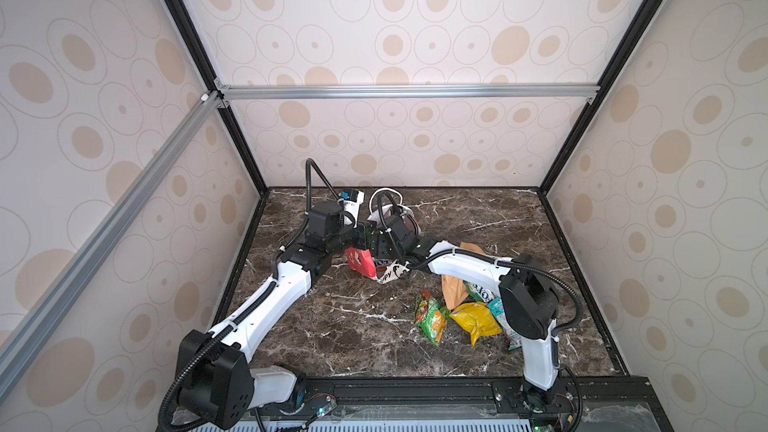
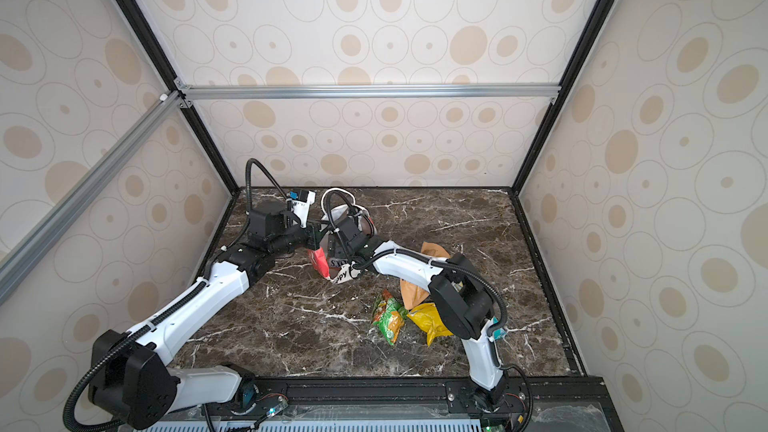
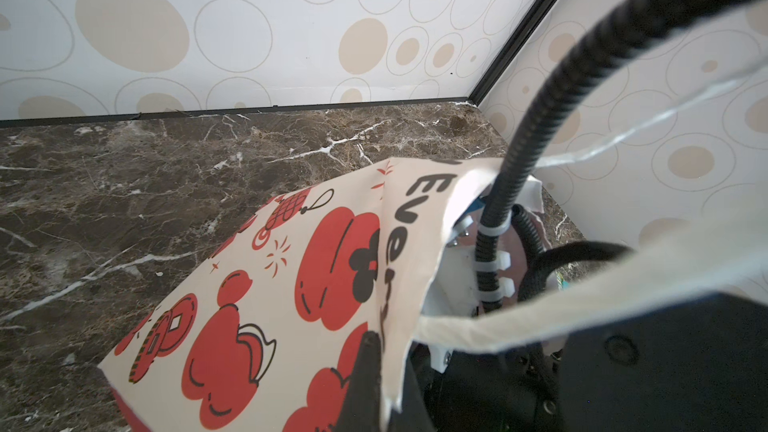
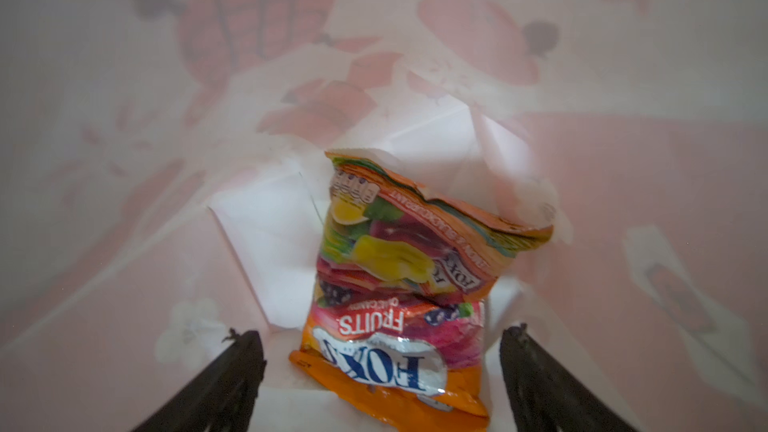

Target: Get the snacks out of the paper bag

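**One packet left in the bag, five out on the worktop**

Left arm: the left end effector [image 3: 386,347] is clenched on the rim of the paper bag [image 1: 363,261]. The left wrist view shows the paper pinched between its jaws. In both top views it sits left of centre, hard against the bag.

Bag: centre of the frame, slanted on the worktop [image 1: 332,326]. A red panel shows toward the lower left and a white cord handle [image 1: 384,194] loops at the upper end. I can't tell from the top views how far it leans.

Right arm: comes in from the right and crosses the middle, with its wrist buried in the bag mouth. The right end effector [image 4: 380,342] is released, jaws spread wide inside the white interior. The orange FOX'S packet [image 4: 395,276] stands between the two fingers [image 4: 237,371] with a gap on each side. Its print is upside down to the wrist camera. Nothing is grasped.

Lower right of centre, apart from the bag:
- green-and-red packet [image 1: 432,317]
- tan kraft pouch [image 1: 453,290]
- yellow packet [image 1: 476,322]
- green FOX'S packet [image 1: 478,292]
- teal packet [image 1: 497,310]

The last two are partly hidden under the right arm. All five lie bunched together, some edges overlapping.
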Controlling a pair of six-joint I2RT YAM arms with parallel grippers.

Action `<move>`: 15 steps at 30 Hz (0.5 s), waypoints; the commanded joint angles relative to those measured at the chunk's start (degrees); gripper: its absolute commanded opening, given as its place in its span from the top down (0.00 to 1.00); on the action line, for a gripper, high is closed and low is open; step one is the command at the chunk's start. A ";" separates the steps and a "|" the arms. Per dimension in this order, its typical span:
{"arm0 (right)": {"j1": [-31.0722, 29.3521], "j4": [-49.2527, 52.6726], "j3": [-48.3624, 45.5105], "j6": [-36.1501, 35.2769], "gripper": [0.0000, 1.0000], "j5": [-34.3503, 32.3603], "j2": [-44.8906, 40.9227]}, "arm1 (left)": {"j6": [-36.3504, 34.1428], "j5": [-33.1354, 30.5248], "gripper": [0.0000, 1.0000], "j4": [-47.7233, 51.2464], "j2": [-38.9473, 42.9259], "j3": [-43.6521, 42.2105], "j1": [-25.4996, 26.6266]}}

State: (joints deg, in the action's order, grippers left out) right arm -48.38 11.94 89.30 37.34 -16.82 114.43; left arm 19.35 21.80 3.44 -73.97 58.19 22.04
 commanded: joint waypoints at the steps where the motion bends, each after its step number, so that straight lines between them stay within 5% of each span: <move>1: 1.66 2.28 4.85 0.41 0.00 2.14 0.10 | -0.02 2.18 1.00 -3.24 2.56 -0.02 0.37; 11: 4.34 7.83 13.10 0.35 0.00 0.19 5.64 | -0.41 3.71 1.00 -3.75 2.76 -0.47 1.04; 15: 6.57 12.30 17.58 7.53 0.00 6.50 7.21 | -1.22 3.00 1.00 -2.28 2.76 0.16 1.34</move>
State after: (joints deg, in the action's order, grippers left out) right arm -44.34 21.19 103.88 38.98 -12.91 120.84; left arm 19.44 21.26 1.48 -72.86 57.43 22.04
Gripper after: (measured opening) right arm 0.997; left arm 0.047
